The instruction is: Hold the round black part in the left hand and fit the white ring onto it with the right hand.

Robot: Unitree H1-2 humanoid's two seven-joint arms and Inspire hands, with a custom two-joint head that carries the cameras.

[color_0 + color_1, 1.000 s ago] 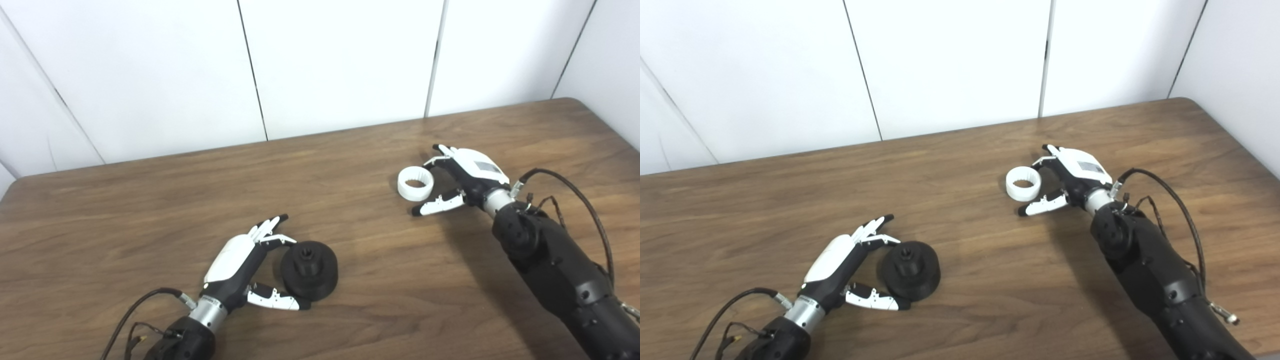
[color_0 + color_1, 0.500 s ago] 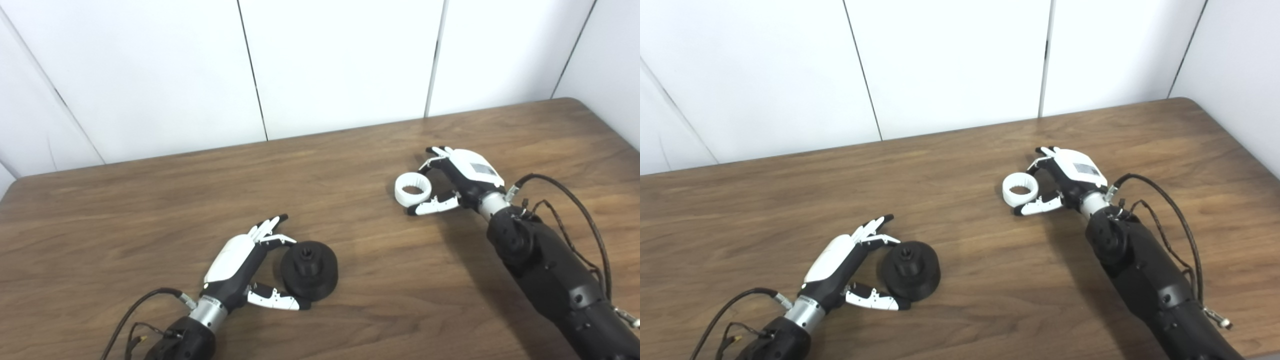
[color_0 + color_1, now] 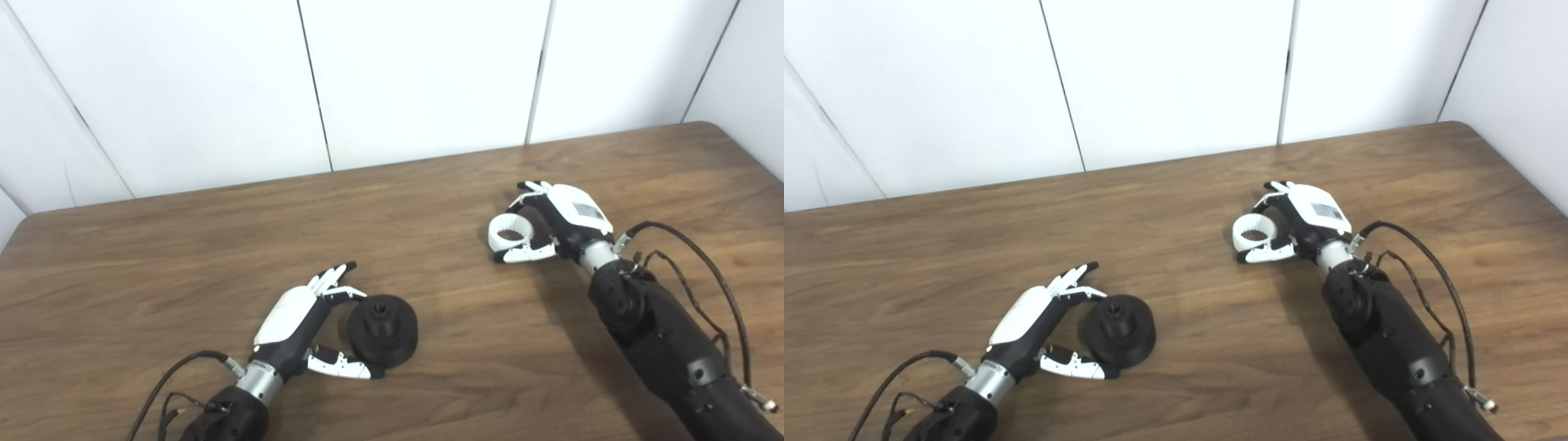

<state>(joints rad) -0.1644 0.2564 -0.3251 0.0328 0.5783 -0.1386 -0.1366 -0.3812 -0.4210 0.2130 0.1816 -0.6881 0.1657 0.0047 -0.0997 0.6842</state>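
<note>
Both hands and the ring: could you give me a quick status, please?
Right hand closing round ring, grip unconfirmed. Left hand open beside black part on table. Path between clear.

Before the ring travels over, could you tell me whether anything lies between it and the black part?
Nothing visible does: only bare table separates the ring at the right hand from the black part.

No words, numbers or brand marks can be read anywhere; the grey patch on the right hand (image 3: 566, 211) is blank.
</note>
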